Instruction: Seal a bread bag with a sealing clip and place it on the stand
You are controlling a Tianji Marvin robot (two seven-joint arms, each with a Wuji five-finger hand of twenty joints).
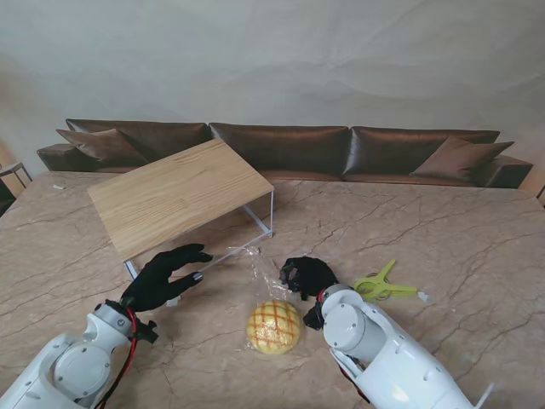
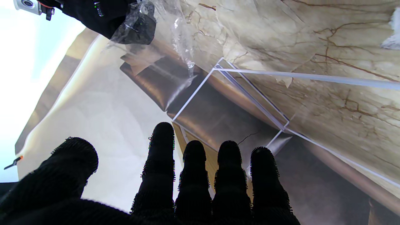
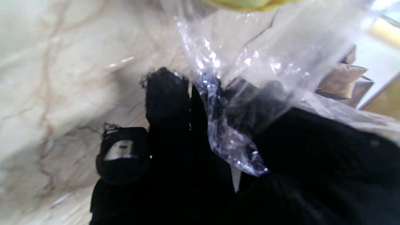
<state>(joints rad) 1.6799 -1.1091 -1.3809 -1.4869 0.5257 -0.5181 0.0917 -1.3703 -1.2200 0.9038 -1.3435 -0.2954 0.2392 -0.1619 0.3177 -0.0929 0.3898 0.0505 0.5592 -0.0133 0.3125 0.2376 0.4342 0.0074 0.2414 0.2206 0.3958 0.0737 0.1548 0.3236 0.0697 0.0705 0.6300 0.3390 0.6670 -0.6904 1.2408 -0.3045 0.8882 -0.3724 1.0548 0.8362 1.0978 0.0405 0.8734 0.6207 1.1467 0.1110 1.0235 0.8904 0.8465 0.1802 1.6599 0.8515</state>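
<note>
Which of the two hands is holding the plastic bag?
The right hand: its fingers are closed on the clear bag above the bread. The left hand is open, holding nothing, near the stand.

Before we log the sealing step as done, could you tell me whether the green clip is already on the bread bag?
No, the green clip lies on the marble table, apart from the bread bag, to the right of the right hand.

The marble table (image 1: 443, 230) carries a wooden stand (image 1: 174, 194) on white legs at left, a bagged bread (image 1: 273, 326) nearer to me, and a green sealing clip (image 1: 381, 285) at right
</note>
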